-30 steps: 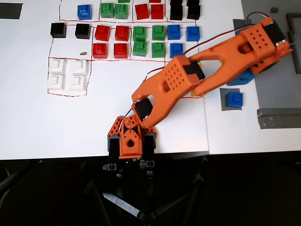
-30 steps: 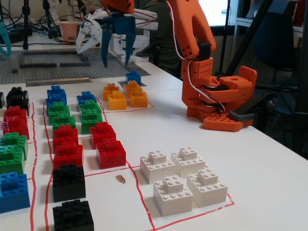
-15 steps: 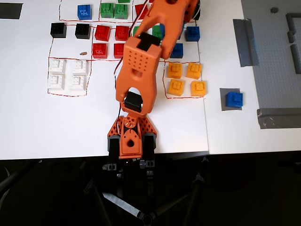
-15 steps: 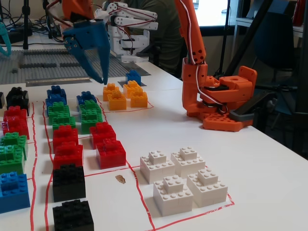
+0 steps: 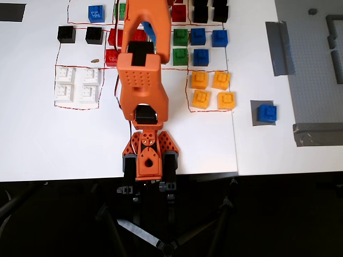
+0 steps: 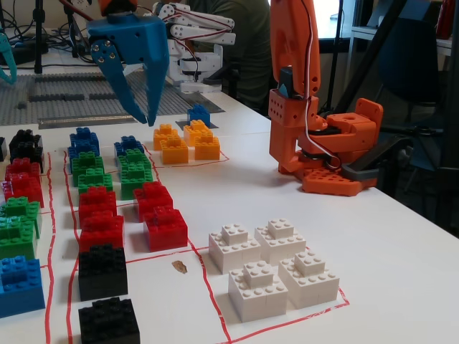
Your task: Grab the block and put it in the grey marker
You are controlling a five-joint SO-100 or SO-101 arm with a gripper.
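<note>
A blue block (image 5: 267, 113) sits on the small grey marker (image 5: 256, 106) at the right of the overhead view. In the fixed view the same block (image 6: 199, 114) stands on the grey marker (image 6: 184, 124) behind the yellow bricks. My blue gripper (image 6: 147, 120) hangs closed and empty above the rows of blue and green bricks, well away from that block. In the overhead view the orange arm covers most of the gripper (image 5: 152, 31). Other blue bricks (image 5: 201, 56) stand in the sorted rows.
Sorted brick groups inside red outlines: white (image 5: 77, 84), yellow (image 5: 211, 90), green (image 5: 180, 37), red (image 6: 100, 204), black (image 5: 80, 35). A grey baseplate (image 5: 316, 64) with long grey tape strips (image 5: 278, 48) lies at the right. The arm's base (image 5: 147, 155) stands at the front edge.
</note>
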